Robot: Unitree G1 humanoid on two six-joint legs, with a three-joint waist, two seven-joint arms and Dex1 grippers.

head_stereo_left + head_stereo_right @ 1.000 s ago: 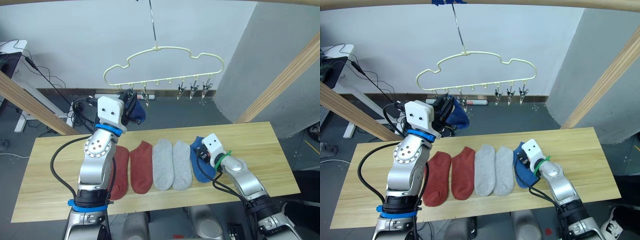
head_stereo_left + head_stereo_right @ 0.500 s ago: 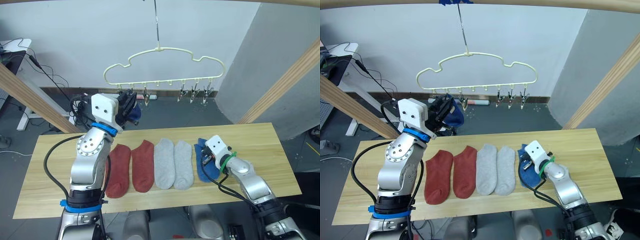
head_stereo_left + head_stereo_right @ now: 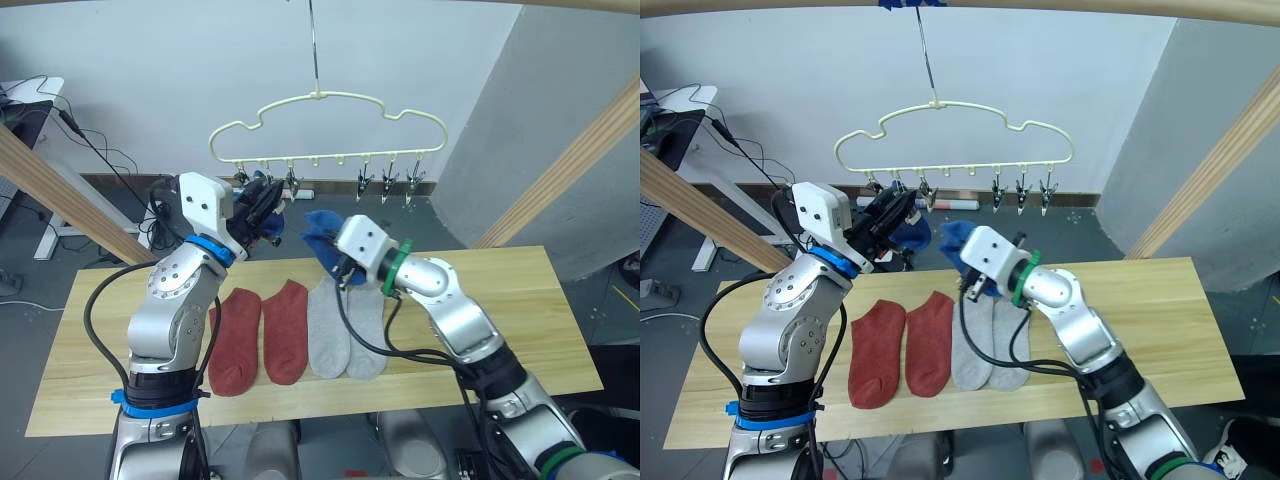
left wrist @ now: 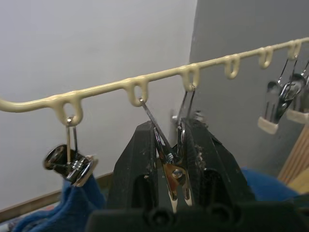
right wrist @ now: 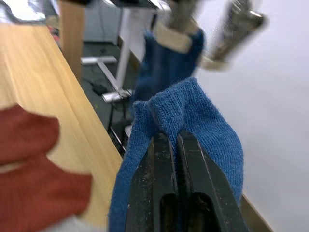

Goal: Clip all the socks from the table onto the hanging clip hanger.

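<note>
The pale-yellow clip hanger (image 3: pixel 322 97) hangs over the far side of the table (image 3: pixel 520 300). My left gripper (image 4: pixel 171 164) is raised to its clip row and shut on a metal clip (image 4: pixel 170 153). One blue sock (image 4: pixel 72 208) hangs from the neighbouring clip. My right gripper (image 5: pixel 175 145) is shut on the second blue sock (image 3: pixel 320 228), held in the air just right of the left gripper and below the clips. Two rust-red socks (image 3: pixel 238 340) and two grey socks (image 3: pixel 348 325) lie side by side on the table.
Three free metal clips (image 3: pixel 388 183) hang at the right end of the hanger. Thick wooden frame poles slant at the right (image 3: pixel 560 160) and the left (image 3: pixel 60 205). Cables and a desk stand on the floor at far left.
My right gripper has lifted the blue sock off the table and carried it up and left toward the hanger. The left gripper has stayed at the clip row.
</note>
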